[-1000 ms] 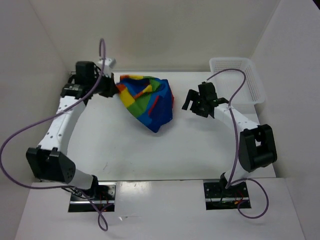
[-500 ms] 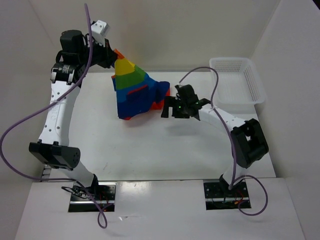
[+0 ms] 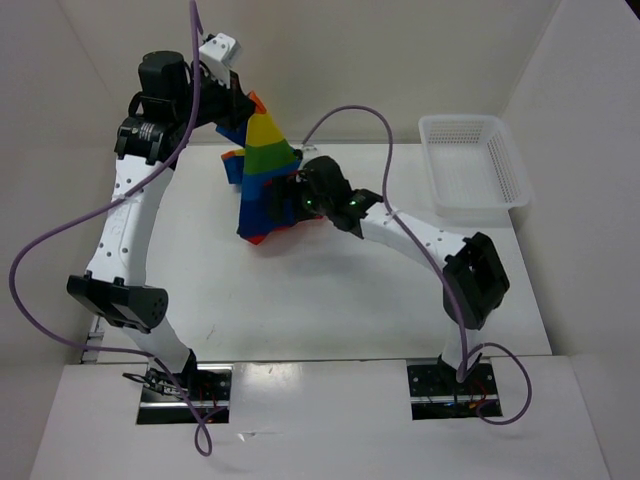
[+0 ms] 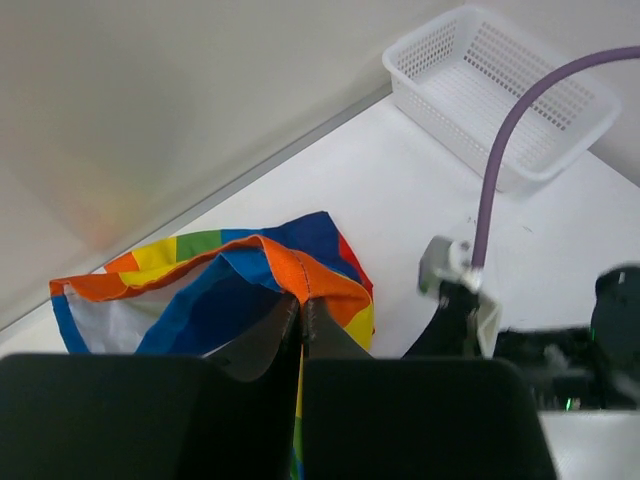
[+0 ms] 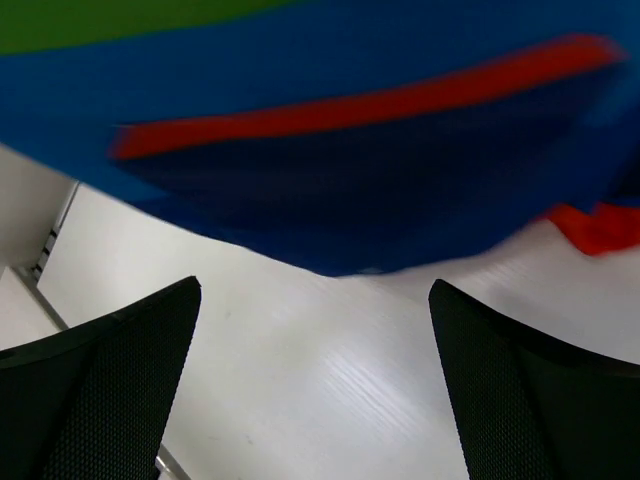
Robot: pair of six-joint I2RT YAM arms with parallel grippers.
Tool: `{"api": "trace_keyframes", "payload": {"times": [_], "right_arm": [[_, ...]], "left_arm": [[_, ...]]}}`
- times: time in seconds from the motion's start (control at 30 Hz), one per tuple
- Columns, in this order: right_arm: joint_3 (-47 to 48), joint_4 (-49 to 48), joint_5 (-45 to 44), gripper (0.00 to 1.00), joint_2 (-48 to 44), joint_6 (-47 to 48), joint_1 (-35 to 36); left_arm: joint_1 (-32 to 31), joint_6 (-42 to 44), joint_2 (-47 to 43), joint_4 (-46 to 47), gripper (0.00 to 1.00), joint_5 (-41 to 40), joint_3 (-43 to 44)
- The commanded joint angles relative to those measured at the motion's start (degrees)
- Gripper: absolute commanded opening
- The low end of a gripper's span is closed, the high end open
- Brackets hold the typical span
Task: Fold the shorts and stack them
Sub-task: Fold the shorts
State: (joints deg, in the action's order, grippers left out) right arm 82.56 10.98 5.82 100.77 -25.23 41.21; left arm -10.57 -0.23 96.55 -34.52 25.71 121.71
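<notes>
vertically the shorts hang from the clenched left pincer, perhaps grazing the table; right pincer released.

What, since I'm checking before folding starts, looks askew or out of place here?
The shorts are not flat: they hang bunched in a peak from the shut left gripper, pinched at an orange edge, lower end on the table. The open right gripper is beside them, holding nothing.
</notes>
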Motion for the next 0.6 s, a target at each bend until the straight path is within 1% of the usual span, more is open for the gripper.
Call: {"api": "trace_keyframes", "payload": {"times": [0.0,0.03,0.07,0.13,0.17,0.27,0.33,0.43,0.47,0.53,0.57], "right_arm": [[6.46,-3.26,-7.03,1.00,2.93,1.32,7.89],[7.16,-2.73,-10.10,1.00,4.24,1.33,9.05],[7.87,-2.72,-16.40,1.00,4.78,0.72,10.11],[7.87,-2.19,-21.36,1.00,5.31,-1.56,11.34],[7.87,-2.72,-25.47,1.00,5.31,-2.44,12.13],[9.36,-2.72,-30.85,1.00,5.92,-4.65,13.89],[10.15,-2.72,-36.39,1.00,6.54,-6.31,15.82],[15.06,0.52,-42.90,1.00,9.61,-10.70,16.88],[16.39,1.66,-44.74,1.00,12.06,-14.11,16.88],[20.41,4.04,-47.47,1.00,14.70,-16.07,16.88],[21.66,4.05,-47.48,1.00,15.93,-17.29,16.88]], "left_arm": [[-0.42,0.23,0.13,1.12,0.00,0.22,3.62],[-0.42,0.23,0.13,0.43,0.00,0.21,3.62],[-0.42,0.23,0.13,0.42,0.00,0.21,3.62],[-0.42,0.23,-0.49,0.42,0.00,-0.31,3.01],[-0.42,0.23,-0.49,0.42,0.00,-0.31,2.31],[-0.42,0.23,-1.19,0.42,0.00,-0.31,1.60],[-0.42,0.23,-1.19,0.42,0.00,-0.31,1.07],[-0.95,0.23,-1.19,0.42,0.00,-0.31,1.07],[-0.95,0.23,-1.19,0.42,0.00,-0.31,1.07],[-0.95,0.23,-1.19,0.42,0.00,-0.31,-0.15],[-0.95,0.23,-1.19,0.42,0.00,0.29,-0.16]]}}
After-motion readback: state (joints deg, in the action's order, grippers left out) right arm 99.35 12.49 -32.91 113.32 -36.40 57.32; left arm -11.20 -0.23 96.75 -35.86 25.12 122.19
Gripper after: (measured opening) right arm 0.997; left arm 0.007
